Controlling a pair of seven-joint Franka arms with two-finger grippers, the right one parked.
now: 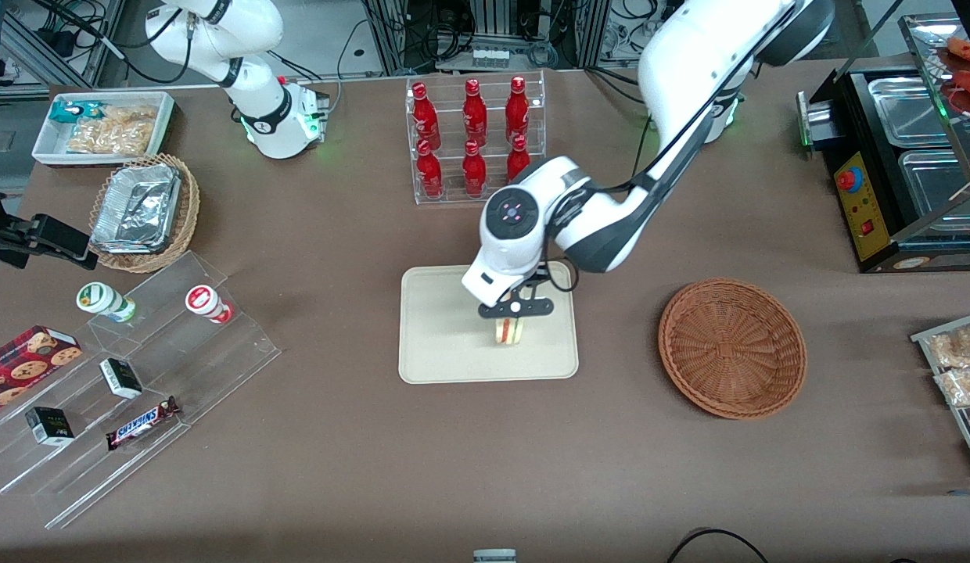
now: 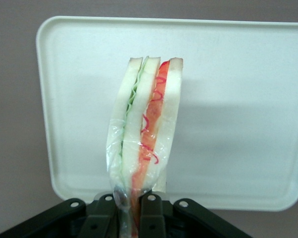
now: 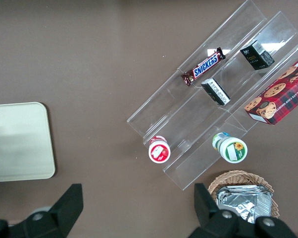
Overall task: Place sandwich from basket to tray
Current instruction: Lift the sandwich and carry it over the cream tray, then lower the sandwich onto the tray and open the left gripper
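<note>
My left gripper (image 1: 510, 317) hangs over the cream-beige tray (image 1: 438, 344) and is shut on the sandwich (image 1: 508, 331). In the left wrist view the black fingers (image 2: 151, 210) pinch one corner of the clear-wrapped sandwich (image 2: 146, 124), a wedge of white bread with green and red filling along its cut edge. The wedge stands on edge, pointing down at the tray (image 2: 238, 99); whether it touches the tray I cannot tell. The reddish-brown wicker basket (image 1: 731, 346) lies beside the tray, toward the working arm's end, with nothing in it. The tray (image 3: 18, 141) also shows in the right wrist view.
A clear rack of red bottles (image 1: 475, 137) stands farther from the front camera than the tray. A stepped clear shelf (image 1: 133, 375) with snacks and a small wicker basket of foil trays (image 1: 141, 211) lie toward the parked arm's end. Bagged snacks (image 1: 958, 367) and a black appliance (image 1: 892, 164) lie toward the working arm's end.
</note>
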